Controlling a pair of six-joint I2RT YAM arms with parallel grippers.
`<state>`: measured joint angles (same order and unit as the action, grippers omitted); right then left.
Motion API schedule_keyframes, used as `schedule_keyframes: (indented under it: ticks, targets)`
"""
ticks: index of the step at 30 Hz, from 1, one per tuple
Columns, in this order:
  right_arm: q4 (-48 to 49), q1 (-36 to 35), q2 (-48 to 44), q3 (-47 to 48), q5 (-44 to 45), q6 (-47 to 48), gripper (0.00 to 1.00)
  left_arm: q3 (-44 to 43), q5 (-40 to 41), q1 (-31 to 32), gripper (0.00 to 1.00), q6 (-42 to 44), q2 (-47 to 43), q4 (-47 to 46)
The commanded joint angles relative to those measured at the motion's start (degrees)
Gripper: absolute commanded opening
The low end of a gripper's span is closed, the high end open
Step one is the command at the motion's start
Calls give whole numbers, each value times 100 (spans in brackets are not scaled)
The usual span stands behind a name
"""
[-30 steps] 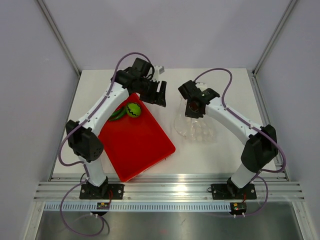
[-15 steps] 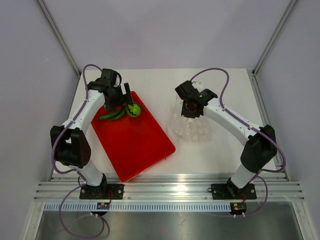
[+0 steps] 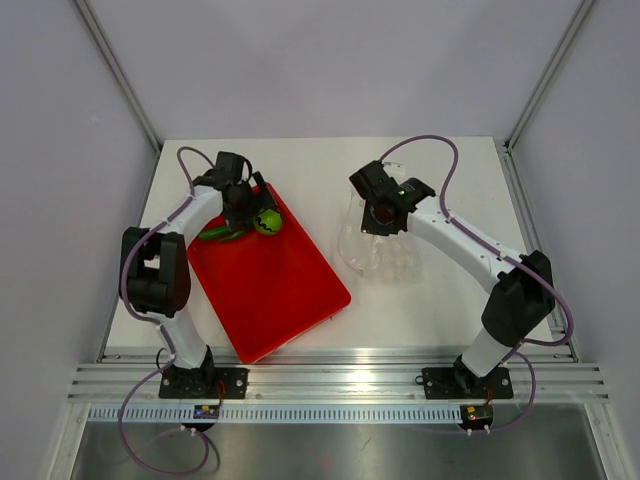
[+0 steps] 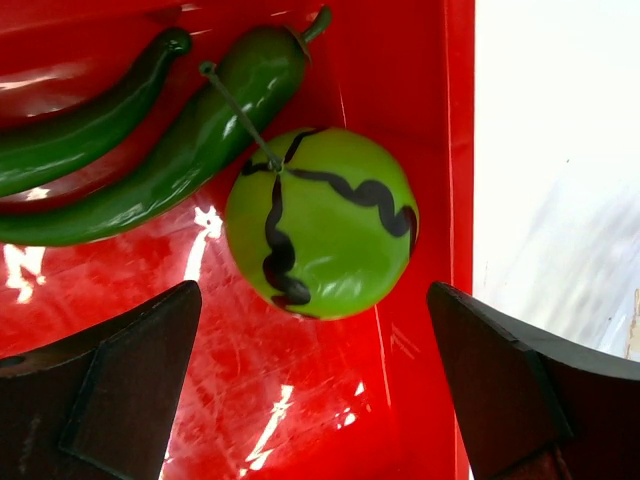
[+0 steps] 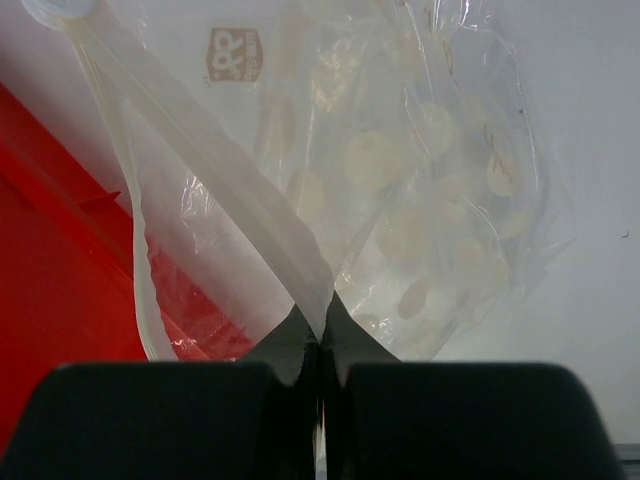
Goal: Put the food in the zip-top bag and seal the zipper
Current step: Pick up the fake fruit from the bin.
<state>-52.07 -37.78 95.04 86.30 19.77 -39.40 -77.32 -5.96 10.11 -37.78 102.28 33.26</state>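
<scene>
A lime-green ball fruit [image 4: 320,222] with black squiggles lies on the red tray [image 3: 270,290] at its far corner; it also shows in the top view [image 3: 266,221]. Two dark green peppers [image 4: 190,140] lie just left of it, also seen from above [image 3: 222,233]. My left gripper [image 4: 315,390] is open and hovers low over the fruit, one finger on each side. My right gripper [image 5: 320,345] is shut on the zip-top bag [image 5: 420,190], pinching its pale zipper [image 5: 200,170] strip and holding the edge lifted. The bag [image 3: 385,255] sits right of the tray.
The red tray's right rim [image 4: 460,200] runs beside the fruit, with white table [image 4: 560,150] beyond it. The tray's edge [image 5: 60,260] lies close to the left of the bag. Metal frame posts stand at the table's back corners.
My left arm swung from over the tray's right back corner to the left and has come down over the fruit and peppers. My right gripper has kept its hold on the bag, shifting it slightly left.
</scene>
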Motion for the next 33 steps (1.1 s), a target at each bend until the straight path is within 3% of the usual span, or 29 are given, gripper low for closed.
schedule_keyframes:
  ticks: [1,16,19,21,24,27,33]
  targets:
    - [197,-107,-250,89,-61,-59,0,85,-152,-9,97,-335,46,-636]
    - [162,-212,-250,132,-70,-112,0,314,103,26,92,-362,424,-856]
    - [162,-230,-267,115,-43,-129,0,366,104,26,86,-309,372,-830]
    - [162,-238,-258,106,-52,-138,0,393,121,26,69,-257,232,-803]
    - [154,-265,-258,124,-52,-147,0,393,121,26,52,-134,-127,-645]
    - [180,-291,-250,132,-61,-156,0,411,7,96,45,94,-645,-479]
    - [233,-362,-162,229,-114,-165,0,358,-344,369,40,596,-1490,67]
